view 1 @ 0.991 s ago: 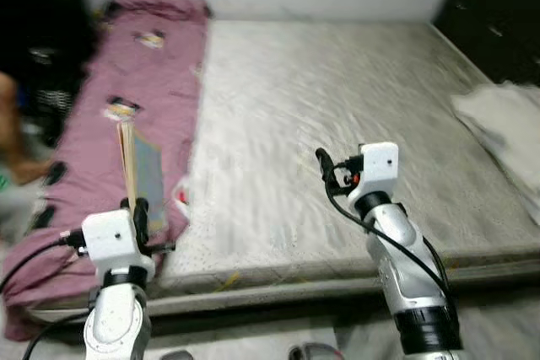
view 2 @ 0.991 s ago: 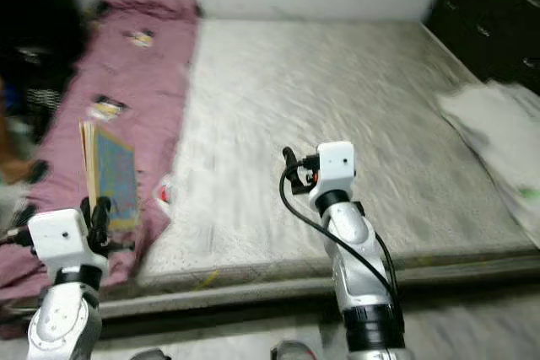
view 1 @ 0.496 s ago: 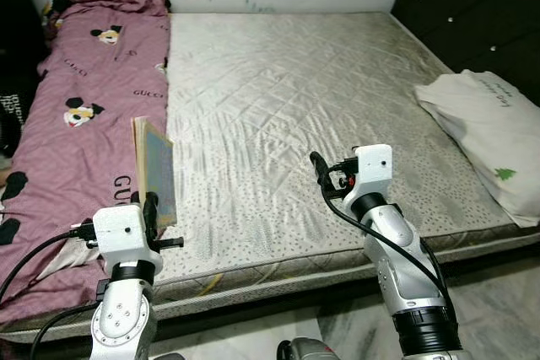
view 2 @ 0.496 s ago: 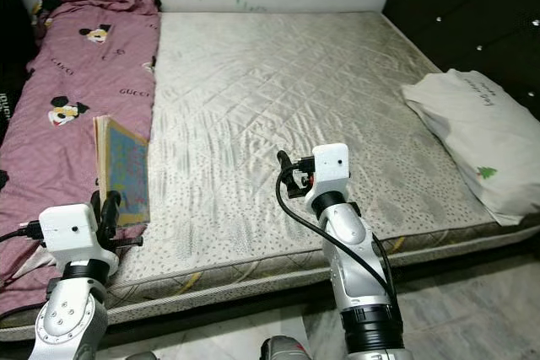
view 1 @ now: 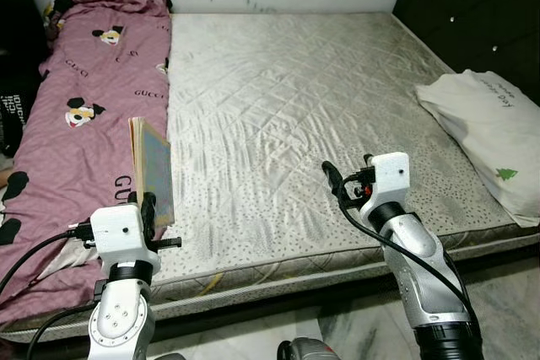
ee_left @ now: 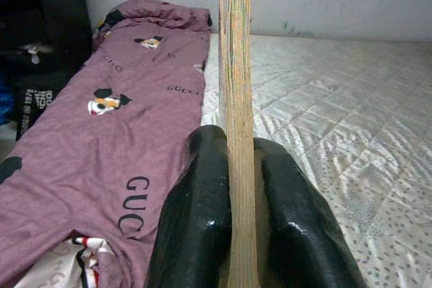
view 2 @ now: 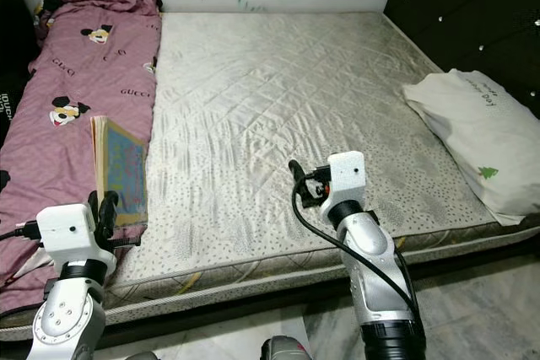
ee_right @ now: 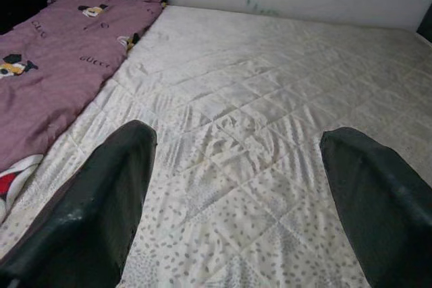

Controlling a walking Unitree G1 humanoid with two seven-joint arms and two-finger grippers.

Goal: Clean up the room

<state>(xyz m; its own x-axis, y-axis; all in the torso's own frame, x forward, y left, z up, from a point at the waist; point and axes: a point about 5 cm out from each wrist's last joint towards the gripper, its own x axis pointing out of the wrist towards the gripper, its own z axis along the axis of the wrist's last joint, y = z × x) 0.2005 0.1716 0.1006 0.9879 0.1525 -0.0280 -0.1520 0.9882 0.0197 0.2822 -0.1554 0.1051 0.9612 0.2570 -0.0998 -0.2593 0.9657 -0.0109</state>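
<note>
The robot stood at the foot of a bare quilted mattress [view 1: 287, 99], its left gripper [ee_left: 233, 187] clenched on a thin book [view 1: 152, 170]. The book stood on edge, its long axis upright, rising well above the fingers [ee_left: 199, 214], which pinched its lower end from both sides. Its blue cover faced the robot's right, and its narrow page edge pointed back at the left wrist camera. It was held over the near left corner of the bed, just beside a mauve cartoon-print blanket [view 1: 80, 115] lying along the mattress's left side. The right gripper [ee_right: 236, 187] hovered well above the mattress, fingers spread wide and empty. A white pillow [view 1: 489, 128] lay at the right edge, possibly overhanging it.
</note>
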